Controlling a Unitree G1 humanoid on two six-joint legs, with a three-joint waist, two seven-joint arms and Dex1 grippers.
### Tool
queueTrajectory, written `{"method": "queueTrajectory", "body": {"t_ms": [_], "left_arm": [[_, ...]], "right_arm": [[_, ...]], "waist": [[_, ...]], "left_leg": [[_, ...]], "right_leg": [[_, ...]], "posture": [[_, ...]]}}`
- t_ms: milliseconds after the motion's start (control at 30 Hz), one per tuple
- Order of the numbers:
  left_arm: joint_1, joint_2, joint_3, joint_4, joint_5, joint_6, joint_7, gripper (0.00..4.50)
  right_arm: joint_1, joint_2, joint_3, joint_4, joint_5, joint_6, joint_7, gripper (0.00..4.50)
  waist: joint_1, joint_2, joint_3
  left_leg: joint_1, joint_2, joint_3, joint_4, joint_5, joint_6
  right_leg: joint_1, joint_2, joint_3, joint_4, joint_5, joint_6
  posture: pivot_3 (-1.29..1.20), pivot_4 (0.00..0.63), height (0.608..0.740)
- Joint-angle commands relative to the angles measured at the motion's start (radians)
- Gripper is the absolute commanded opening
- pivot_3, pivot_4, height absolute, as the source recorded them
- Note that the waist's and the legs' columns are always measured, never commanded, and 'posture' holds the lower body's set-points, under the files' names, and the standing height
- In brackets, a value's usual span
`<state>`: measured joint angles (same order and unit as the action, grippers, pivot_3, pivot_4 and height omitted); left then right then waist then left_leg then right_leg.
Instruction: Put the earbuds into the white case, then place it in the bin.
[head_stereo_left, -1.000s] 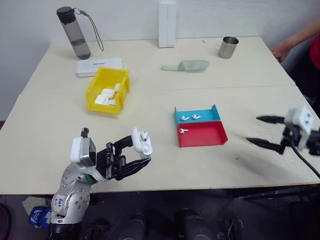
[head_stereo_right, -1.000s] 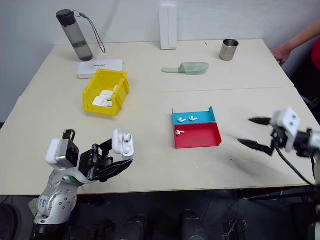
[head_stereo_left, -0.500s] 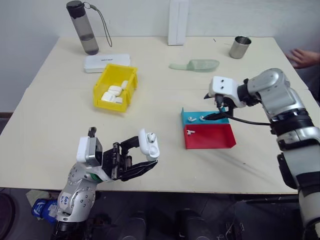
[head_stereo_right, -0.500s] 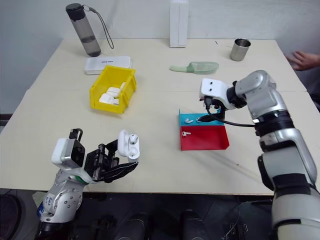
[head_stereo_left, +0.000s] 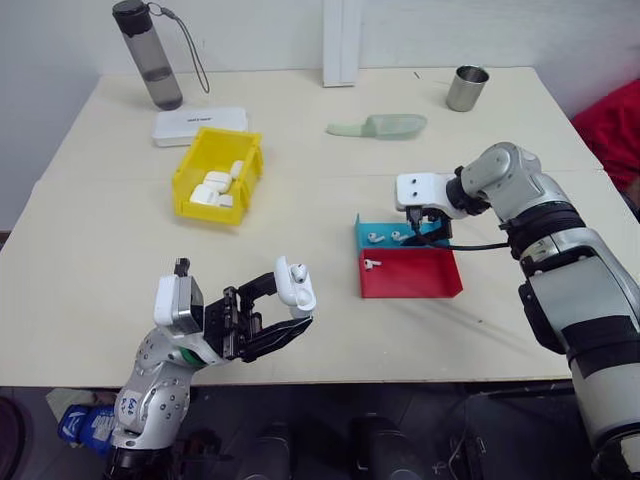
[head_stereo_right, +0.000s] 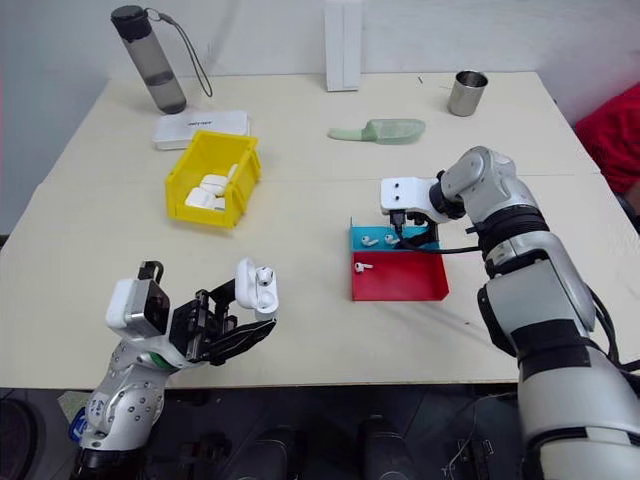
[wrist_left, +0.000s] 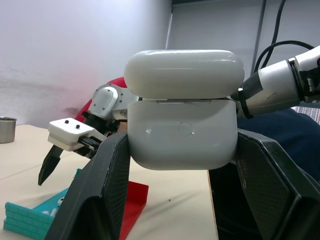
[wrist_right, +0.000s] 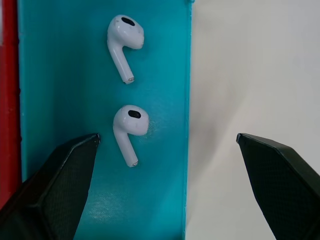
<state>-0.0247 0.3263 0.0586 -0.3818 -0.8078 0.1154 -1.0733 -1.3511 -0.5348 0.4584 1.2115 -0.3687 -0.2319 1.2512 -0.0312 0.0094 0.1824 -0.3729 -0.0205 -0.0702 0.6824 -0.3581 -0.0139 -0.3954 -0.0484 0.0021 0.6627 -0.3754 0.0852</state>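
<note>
Right pincer (wrist_right: 165, 165) standing wide open and empty, hanging over the blue half of the tray (head_stereo_left: 432, 232), nearest of the earbuds (wrist_right: 129, 131) lying between its spread fingers. Second earbud (wrist_right: 124, 44) lying just beyond on the blue floor; third (head_stereo_left: 368, 263) lying apart in the red half. Left pincer (head_stereo_left: 283, 312) clamping shut on the white case (head_stereo_left: 294, 285), holding it upright above the near edge of the tabletop (head_stereo_left: 120, 260), lid hinged open. Bin (head_stereo_left: 190, 165) sitting well apart, far-left, already holding several white cases.

Judging earbuds light, hard, glossy and apt to slip or skitter; probably best pinching across the bulb, stem left free. Case likewise slick; grip across its narrow ends looking sound.

Case interior partly in view; an earbud showing seated inside. Bin contents uncountable.
</note>
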Motion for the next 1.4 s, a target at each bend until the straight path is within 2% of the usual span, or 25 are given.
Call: {"method": "queueTrajectory", "body": {"t_ms": [33,233,567,667,733,1400], "left_arm": [[0.023,0.005,0.009,-0.047,0.004,-0.019,0.009,2.74],[0.033,0.007,0.004,-0.060,0.006,-0.021,0.021,2.74],[0.037,0.023,0.015,-0.072,-0.004,-0.009,0.036,2.74],[0.032,0.031,0.022,-0.072,-0.009,-0.003,0.039,2.74],[0.030,0.037,0.025,-0.071,-0.012,-0.003,0.040,2.74],[0.030,0.048,0.025,-0.077,-0.007,-0.002,0.051,2.74]], "right_arm": [[-0.008,0.008,0.000,0.008,-0.018,-0.013,0.035,4.29],[-0.006,0.016,0.004,0.015,-0.038,-0.010,0.053,2.64],[0.000,0.056,-0.002,0.026,-0.045,0.009,0.061,2.64],[-0.001,0.063,-0.001,0.031,-0.048,0.017,0.063,2.06],[-0.002,0.066,-0.002,0.032,-0.049,0.023,0.057,1.43],[0.001,0.054,-0.001,0.070,-0.070,0.076,0.050,1.43]], "waist": [[0.000,0.000,0.000],[0.000,0.000,0.000],[-0.002,0.000,0.000],[-0.003,0.000,0.000],[-0.003,0.000,0.000],[-0.001,-0.001,-0.001]], "left_leg": [[0.000,0.000,0.000,0.000,0.000,0.000],[0.001,0.000,0.000,0.001,0.000,0.000],[0.003,0.000,0.000,0.001,0.001,-0.001],[0.003,0.000,0.000,0.001,0.001,-0.001],[0.004,0.000,0.000,0.001,0.001,-0.002],[0.004,0.000,0.000,0.002,0.001,-0.002]], "right_leg": [[0.000,0.000,0.000,0.000,0.000,0.000],[0.001,0.000,0.000,0.000,0.000,0.000],[0.002,0.000,0.000,0.002,0.000,0.000],[0.002,0.000,0.001,0.003,0.000,0.000],[0.002,0.000,0.001,0.004,0.000,0.000],[0.003,0.000,0.001,0.006,0.000,0.000]], "posture": [[0.00,0.150,0.740],[0.00,0.150,0.740],[0.00,0.150,0.740],[0.00,0.150,0.740],[0.00,0.150,0.740],[0.00,0.150,0.740]]}}
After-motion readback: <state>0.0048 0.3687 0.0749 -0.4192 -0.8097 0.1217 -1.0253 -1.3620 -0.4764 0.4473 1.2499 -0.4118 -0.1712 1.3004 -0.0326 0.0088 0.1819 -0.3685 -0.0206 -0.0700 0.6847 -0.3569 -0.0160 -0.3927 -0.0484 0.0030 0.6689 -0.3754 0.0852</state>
